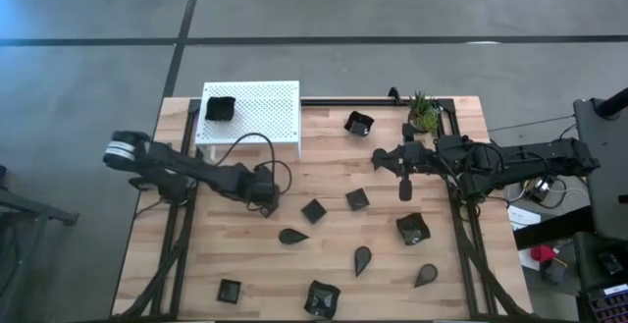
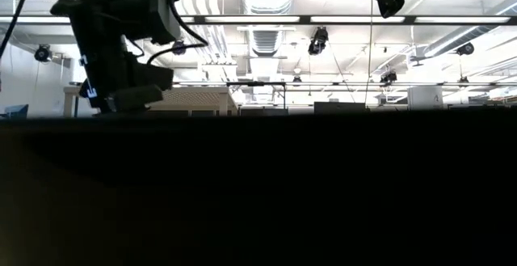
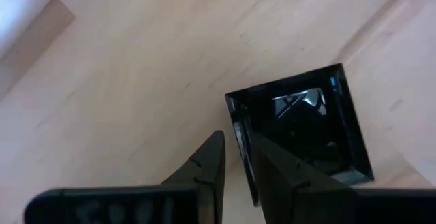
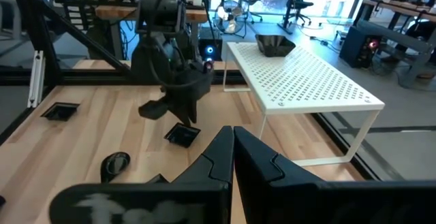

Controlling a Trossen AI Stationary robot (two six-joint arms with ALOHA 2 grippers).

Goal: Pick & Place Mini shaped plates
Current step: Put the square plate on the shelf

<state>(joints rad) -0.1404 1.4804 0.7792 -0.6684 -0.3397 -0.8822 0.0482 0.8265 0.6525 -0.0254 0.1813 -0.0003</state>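
Note:
Several small glossy black mini shaped plates lie flat on the wooden table (image 1: 245, 254), some square and some teardrop-shaped. One more plate (image 1: 219, 108) rests on the white perforated platform (image 1: 257, 117). My left gripper (image 3: 235, 152) hangs open, pointing steeply down, just above the left edge of a small square plate (image 3: 306, 125). In the right wrist view that gripper (image 4: 172, 115) stands clear above that plate (image 4: 182, 135). My right gripper (image 4: 231, 146) is shut, empty, and held high and level at the table's right (image 1: 379, 156).
A teardrop plate (image 1: 292, 236) lies just near of the square plate (image 1: 313, 210), and another square one (image 1: 357, 199) lies to its right. A green potted plant (image 1: 424, 115) stands at the far right. The low view is mostly dark.

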